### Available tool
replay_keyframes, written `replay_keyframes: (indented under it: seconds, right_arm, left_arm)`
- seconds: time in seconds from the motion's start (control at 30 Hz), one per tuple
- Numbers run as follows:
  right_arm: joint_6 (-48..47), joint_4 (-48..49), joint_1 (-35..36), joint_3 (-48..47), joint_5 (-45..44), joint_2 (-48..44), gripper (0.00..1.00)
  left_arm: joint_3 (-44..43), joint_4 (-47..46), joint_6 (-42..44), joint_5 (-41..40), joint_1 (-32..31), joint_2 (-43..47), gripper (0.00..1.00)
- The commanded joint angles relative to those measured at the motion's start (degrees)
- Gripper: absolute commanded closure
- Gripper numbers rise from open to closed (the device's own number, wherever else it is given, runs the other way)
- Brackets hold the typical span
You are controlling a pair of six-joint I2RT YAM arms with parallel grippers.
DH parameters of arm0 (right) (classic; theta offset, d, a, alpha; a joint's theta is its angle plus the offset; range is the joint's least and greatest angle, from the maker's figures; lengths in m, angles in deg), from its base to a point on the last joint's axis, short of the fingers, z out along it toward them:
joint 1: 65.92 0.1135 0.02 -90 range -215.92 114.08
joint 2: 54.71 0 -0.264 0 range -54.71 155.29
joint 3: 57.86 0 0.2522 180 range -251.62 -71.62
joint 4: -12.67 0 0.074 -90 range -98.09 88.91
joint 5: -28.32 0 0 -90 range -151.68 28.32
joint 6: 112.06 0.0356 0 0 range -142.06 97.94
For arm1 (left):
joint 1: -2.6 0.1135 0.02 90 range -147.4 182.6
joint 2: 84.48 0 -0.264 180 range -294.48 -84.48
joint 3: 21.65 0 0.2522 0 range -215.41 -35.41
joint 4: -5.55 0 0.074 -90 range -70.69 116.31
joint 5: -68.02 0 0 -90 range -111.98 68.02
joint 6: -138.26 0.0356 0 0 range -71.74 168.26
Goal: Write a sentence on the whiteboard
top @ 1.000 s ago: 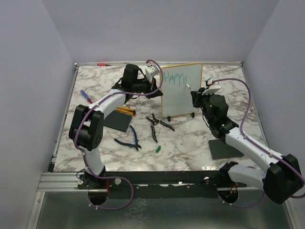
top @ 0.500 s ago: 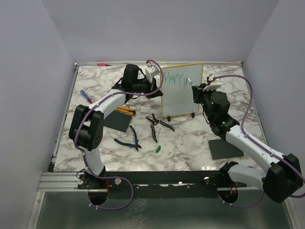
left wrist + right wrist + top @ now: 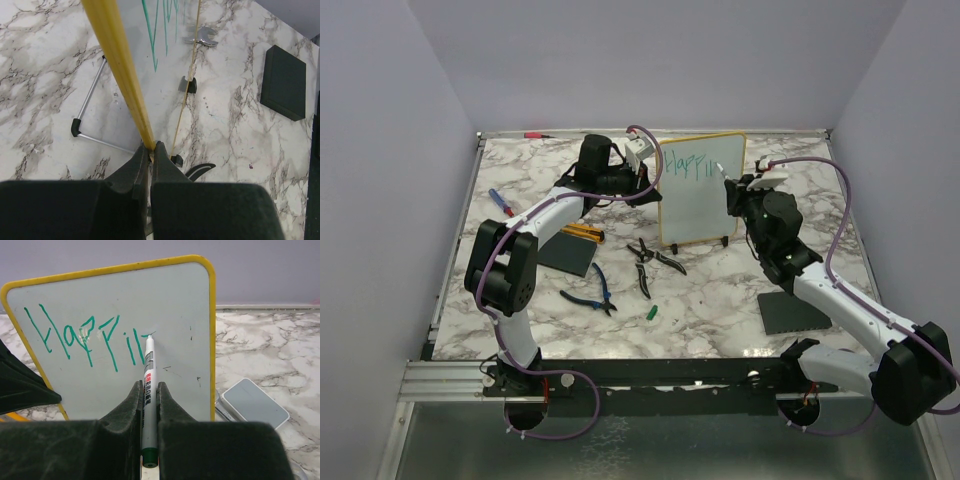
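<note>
Grey pad (image 3: 790,313): flat on the marble table (image 3: 720,300), at 5 o'clock from its middle.
Green piece (image 3: 651,313): small and loose, at 6 o'clock of the black pliers (image 3: 650,262).
Right gripper (image 3: 148,387): fingers narrow, clamped on the pen's barrel.
Marker (image 3: 148,370): points to 12 o'clock in the wrist view, tip touching the board face.
Whiteboard (image 3: 170,305): upright at the table's 12 o'clock.
Sentence (image 3: 85,337): teal "Happi" plus one more upright stroke, top line only; the pen tip sits at its 3 o'clock end.
Left gripper (image 3: 150,150): at the board's 9 o'clock edge, fingers pinched onto the yellow rim.
</note>
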State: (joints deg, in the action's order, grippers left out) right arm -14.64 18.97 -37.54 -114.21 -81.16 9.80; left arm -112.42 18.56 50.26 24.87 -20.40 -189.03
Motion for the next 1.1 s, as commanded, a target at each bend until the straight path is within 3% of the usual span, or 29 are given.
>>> replay_keyframes:
  seconds: [0.0, 0.67, 1.07]
  right_arm:
    - [0.66, -0.96, -0.29, 1.23, -1.51, 0.32, 0.99]
    - [2.53, -3.02, -0.17, 3.39, -1.28, -5.11, 0.99]
    - [0.4, -0.09, -0.25, 1.34, -1.38, -1.87, 0.99]
  left_arm:
    - [0.64, -0.04, 2.36, -0.81, -0.31, 2.36, 1.0]
    - [0.67, -0.04, 2.32, -0.86, -0.29, 2.47, 1.0]
    - [0.81, -0.04, 2.4, -0.73, -0.34, 2.63, 1.0]
